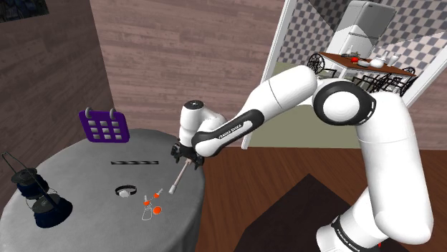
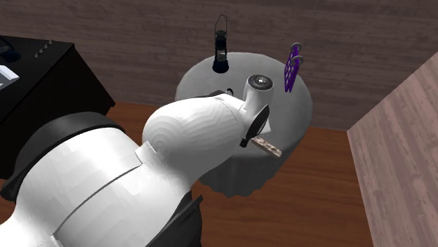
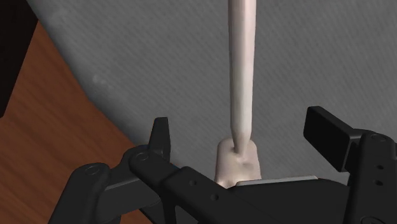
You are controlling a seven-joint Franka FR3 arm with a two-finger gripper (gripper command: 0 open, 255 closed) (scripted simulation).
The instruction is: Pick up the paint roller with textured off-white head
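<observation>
A white Franka arm (image 1: pixel 286 93) reaches from its stand over a round grey table (image 1: pixel 86 172). The second exterior view looks past the arm's shoulder (image 2: pixel 189 133) and catches the speckled, textured head of the paint roller (image 2: pixel 268 146) jutting from under the wrist at the table's edge nearest the stand. The shoulder view instead shows the roller's pale handle (image 1: pixel 180 177) running from the gripper (image 1: pixel 185 154) in toward the table's middle.

In the wrist view the gripper (image 3: pixel 242 127) stands wide open. Its two black fingers (image 3: pixel 159 137) sit either side of the roller's handle (image 3: pixel 240 63) and touch neither side of it.

The table's curved rim passes just beside the gripper, with bare wood floor (image 3: pixel 57 127) beyond it. A dark lantern (image 1: pixel 32 190) and a purple rack (image 1: pixel 104 127) stand at the table's far rim, well apart from the roller. A small orange item (image 1: pixel 152 204) lies on the table near the handle's tip.
</observation>
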